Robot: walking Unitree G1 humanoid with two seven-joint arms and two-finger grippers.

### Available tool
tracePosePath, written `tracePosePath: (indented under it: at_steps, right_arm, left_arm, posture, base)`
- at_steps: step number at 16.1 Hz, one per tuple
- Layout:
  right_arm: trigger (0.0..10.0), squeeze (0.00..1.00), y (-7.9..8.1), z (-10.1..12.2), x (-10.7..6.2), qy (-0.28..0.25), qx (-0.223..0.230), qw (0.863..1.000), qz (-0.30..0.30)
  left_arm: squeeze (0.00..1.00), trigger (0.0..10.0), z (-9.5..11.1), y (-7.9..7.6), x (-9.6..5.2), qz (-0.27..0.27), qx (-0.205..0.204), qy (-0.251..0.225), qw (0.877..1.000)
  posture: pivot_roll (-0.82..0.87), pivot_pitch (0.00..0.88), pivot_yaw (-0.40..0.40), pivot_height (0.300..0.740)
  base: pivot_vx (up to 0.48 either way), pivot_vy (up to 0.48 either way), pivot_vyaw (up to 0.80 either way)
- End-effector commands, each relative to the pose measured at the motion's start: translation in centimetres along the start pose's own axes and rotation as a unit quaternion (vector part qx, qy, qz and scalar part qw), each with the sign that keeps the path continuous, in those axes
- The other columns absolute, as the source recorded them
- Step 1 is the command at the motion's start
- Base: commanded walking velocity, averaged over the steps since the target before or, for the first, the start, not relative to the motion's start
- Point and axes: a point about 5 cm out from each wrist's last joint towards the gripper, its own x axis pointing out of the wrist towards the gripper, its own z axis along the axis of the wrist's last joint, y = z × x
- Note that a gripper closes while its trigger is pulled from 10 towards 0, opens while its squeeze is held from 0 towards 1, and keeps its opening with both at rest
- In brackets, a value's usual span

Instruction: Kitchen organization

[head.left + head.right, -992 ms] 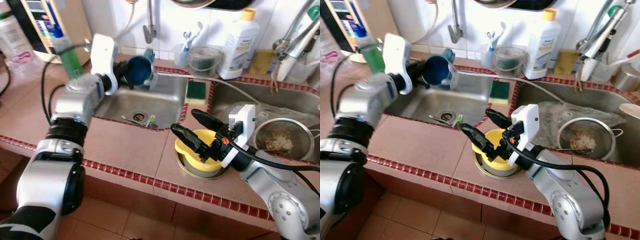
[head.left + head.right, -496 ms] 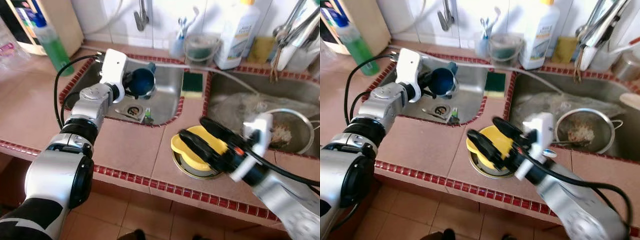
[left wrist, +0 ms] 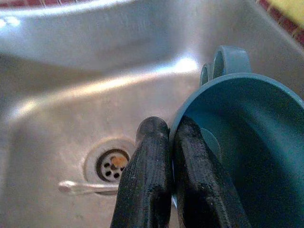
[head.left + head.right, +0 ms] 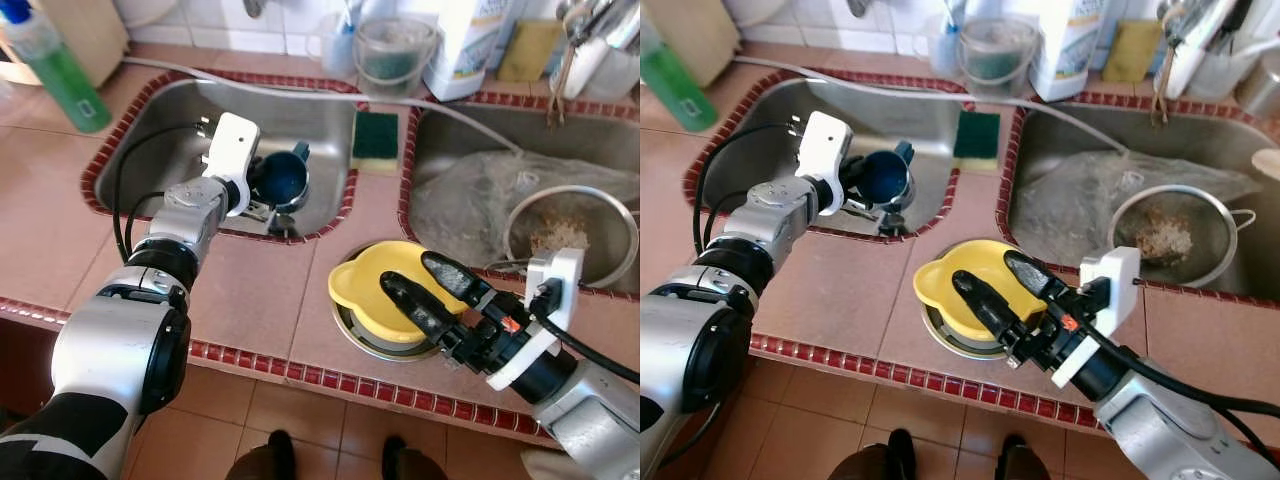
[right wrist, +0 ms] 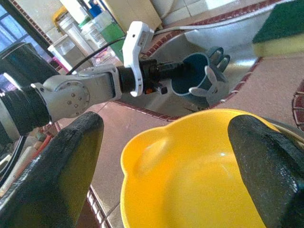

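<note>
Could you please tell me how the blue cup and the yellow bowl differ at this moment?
The blue cup is dark blue with a handle; the yellow bowl is bright yellow, wider and shallower. The cup is tipped on its side in the left sink basin; the bowl sits upright on a metal dish on the counter. The left gripper is pinching the cup's rim; the right gripper is open, its fingers straddling the bowl. Both look empty.

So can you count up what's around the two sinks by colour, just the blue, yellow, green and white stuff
Blue: 1, the cup pinched at its rim by the left claw in the left sink.
Yellow: 2, the bowl under the open right claw and the sponge by the wall.
Green: 2, the sponge and the soap bottle.
White: at least 2, the detergent bottle and the utensil holder.
Total: at least 7
</note>
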Motion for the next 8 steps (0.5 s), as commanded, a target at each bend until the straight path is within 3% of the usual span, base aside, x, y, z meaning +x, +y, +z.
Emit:
tracePosePath:
  at_steps: [1,3,4,5,6,8]
  right_arm:
    - [10.0,0.0,0.6,0.18,-0.25,0.005,-0.003,1.0,0.007]
    - [10.0,0.0,0.67,0.15,-0.28,0.005,-0.001,1.0,0.007]
    - [10.0,0.0,0.69,0.12,-0.25,0.006,0.0,1.0,0.008]
    - [10.0,0.0,0.63,0.09,-0.18,0.009,0.0,1.0,0.007]
    - [10.0,0.0,0.62,0.09,-0.18,0.009,0.0,1.0,0.007]
    - [10.0,0.0,0.48,0.16,-0.19,0.012,0.0,1.0,0.006]
  left_arm:
    - [0.0,10.0,0.0,0.68,-0.2,0.011,0.0,0.007,1.0]
    - [0.0,10.0,-0.17,0.9,-0.28,0.016,-0.005,0.01,1.0]
    - [0.15,10.0,-0.28,1.04,-0.35,0.017,-0.011,0.01,1.0]
    - [0.62,10.0,-0.53,1.28,-0.46,0.02,-0.01,0.016,1.0]
    - [1.0,10.0,-0.61,1.32,-0.49,0.02,-0.014,0.017,1.0]
    - [1.0,10.0,-0.94,1.36,-0.57,0.016,-0.011,0.022,1.0]
  posture:
    - [-0.22,0.325,0.105,0.74]
    - [-0.22,0.322,0.104,0.74]
    - [-0.22,0.314,0.103,0.74]
    - [-0.22,0.31,0.105,0.74]
    - [-0.22,0.31,0.105,0.74]
    - [-0.22,0.308,0.104,0.74]
  base:
    - [0.0,0.0,0.0]
    - [0.0,0.0,0.0]
    - [0.0,0.0,0.0]
    - [0.0,0.0,0.0]
    - [0.0,0.0,0.0]
    - [0.0,0.0,0.0]
